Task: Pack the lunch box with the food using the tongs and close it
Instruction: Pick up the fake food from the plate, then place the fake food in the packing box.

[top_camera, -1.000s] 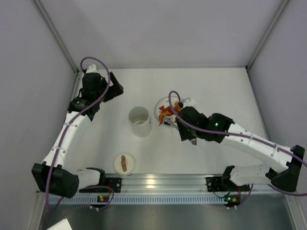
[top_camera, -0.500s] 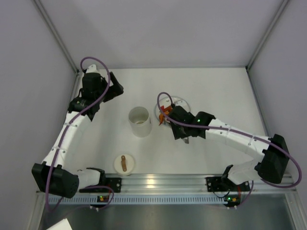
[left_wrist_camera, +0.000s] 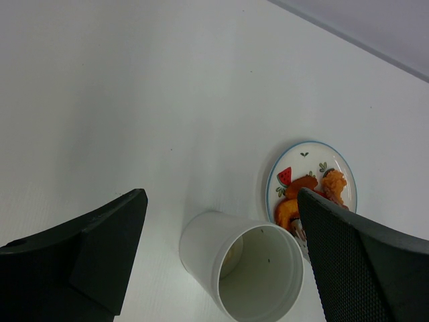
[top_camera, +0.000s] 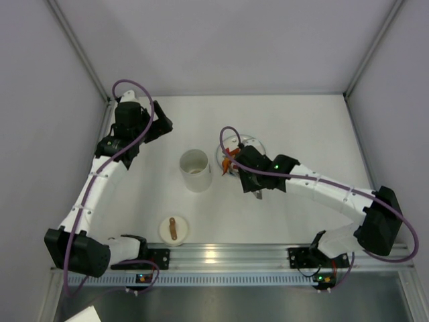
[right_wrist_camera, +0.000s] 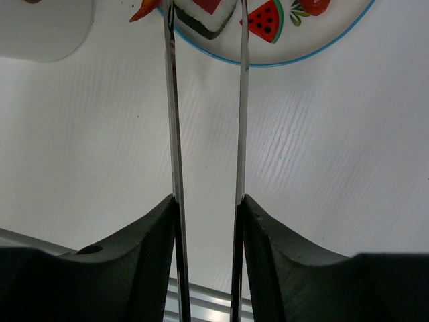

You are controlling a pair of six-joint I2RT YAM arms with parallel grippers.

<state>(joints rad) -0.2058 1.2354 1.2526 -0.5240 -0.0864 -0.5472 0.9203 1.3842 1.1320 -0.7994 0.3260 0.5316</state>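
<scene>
Our right fingers [right_wrist_camera: 141, 268], grasping the thin silver metal tongs [right_wrist_camera: 173, 100], have narrowed them around the black-and-white sushi cube [right_wrist_camera: 204, 12] on the watermelon-patterned plate [right_wrist_camera: 322, 50]. Pickup looks imminent; our left fingers [left_wrist_camera: 100, 255] hang released.

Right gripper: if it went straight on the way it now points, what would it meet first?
The right gripper holds the tongs, whose tips lead. They flank the black-and-white sushi piece on the plate, so that piece would probably be met first; the tips' height above it is unclear.
</scene>
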